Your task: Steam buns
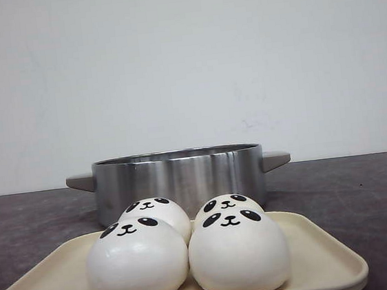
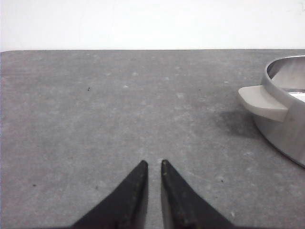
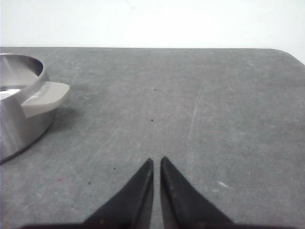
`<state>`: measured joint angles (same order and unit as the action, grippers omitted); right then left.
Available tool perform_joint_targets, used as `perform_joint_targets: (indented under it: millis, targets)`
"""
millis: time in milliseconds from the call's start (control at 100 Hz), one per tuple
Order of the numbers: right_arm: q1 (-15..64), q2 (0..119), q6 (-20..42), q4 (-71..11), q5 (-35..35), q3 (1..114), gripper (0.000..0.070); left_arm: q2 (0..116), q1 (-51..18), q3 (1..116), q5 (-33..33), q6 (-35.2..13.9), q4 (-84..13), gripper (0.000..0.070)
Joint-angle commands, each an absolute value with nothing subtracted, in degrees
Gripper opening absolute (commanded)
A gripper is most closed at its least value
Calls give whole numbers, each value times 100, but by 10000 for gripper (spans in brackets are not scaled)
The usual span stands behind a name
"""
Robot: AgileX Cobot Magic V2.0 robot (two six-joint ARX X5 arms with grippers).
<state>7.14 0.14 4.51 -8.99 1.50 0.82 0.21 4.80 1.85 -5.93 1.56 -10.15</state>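
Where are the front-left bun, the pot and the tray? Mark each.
front-left bun (image 1: 137, 265), front view, on its white dome below the face.
pot (image 1: 177, 178), front view, on its steel side wall.
tray (image 1: 323, 256), front view, on its bare cream floor at the right.

A: What is being hidden in the front view?

B: The two rear buns (image 1: 157, 210) are being covered by the front ones, and the pot (image 1: 177, 178) base by all four. The tray (image 1: 316, 257) is being cut at the edge.

A: And in the wrist views?

B: The pot is being cropped in both; its inside is hardly being shown.
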Motion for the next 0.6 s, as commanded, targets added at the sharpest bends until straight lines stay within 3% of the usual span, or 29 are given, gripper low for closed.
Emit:
perform_joint_targets:
  millis: [0,150,340,450,510,590]
  targets:
    - [738,21,526,-652,126,73,16,23,491,80,-585,213,-1057,0]
    - [738,21,1135,-38,-95,75,16,23,489,80,-663,36,-1035,0]
    - [738,21,2049,993,-550,95,10,23,486,102,-1085,-1949,-910,0]
    - [738,23,2550,982,-851,329,7,23,486,263,-1437,-3282,-928,0]
    - [738,23,2683,733,-985,609,7,23,486,423,-1734,-3535,-867,3]
    - [738,56,2659,75,-1048,1229,6,73,486,788,-1942,-3524,-862,4]
